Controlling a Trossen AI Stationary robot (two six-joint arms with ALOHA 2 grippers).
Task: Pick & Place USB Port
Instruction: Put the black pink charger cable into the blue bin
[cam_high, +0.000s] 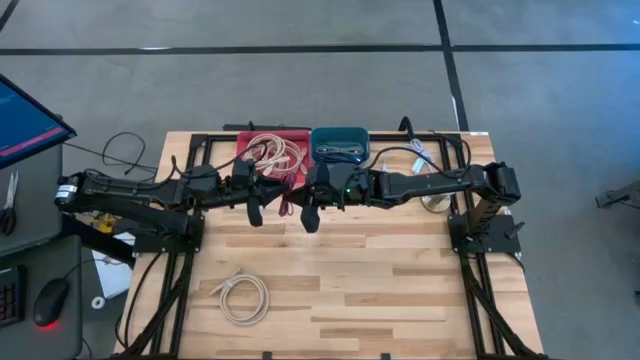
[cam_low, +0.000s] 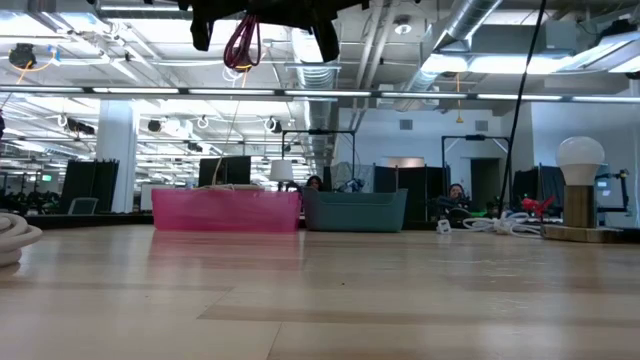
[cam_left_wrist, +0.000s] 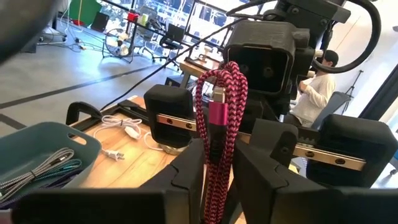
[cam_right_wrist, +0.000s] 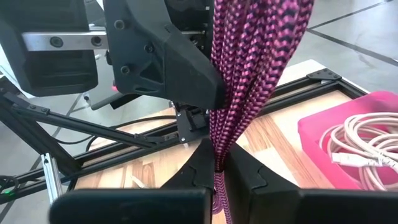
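Note:
A pink-and-black braided USB cable (cam_high: 286, 197), bundled in loops, hangs in the air between my two grippers above the far middle of the table. Its metal plug (cam_left_wrist: 217, 101) shows in the left wrist view. My left gripper (cam_high: 255, 210) comes from the table's left and is shut on the bundle. My right gripper (cam_high: 310, 215) faces it from the right, also shut on it. Behind them a pink bin (cam_high: 272, 150) holds pale cables and a teal bin (cam_high: 340, 145) holds a grey cable. My left gripper (cam_left_wrist: 217, 177) pinches the bundled strands (cam_left_wrist: 214, 149) between its two fingers, and the loops with the plug stand out beyond the fingertips. The cable is lifted clear of the table. My right gripper (cam_right_wrist: 219, 177) pinches several strands of the bundle (cam_right_wrist: 219, 152) between its two fingers. The loops run on past the fingertips toward my left gripper (cam_right_wrist: 155, 56), clear of the table.
A coiled white cable (cam_high: 243, 297) lies on the table's near left part. A white cable and plug (cam_high: 420, 155) and a bulb lamp on a wooden base (cam_low: 580, 190) sit near the far right corner. Bare wood lies between the near edge and the arms.

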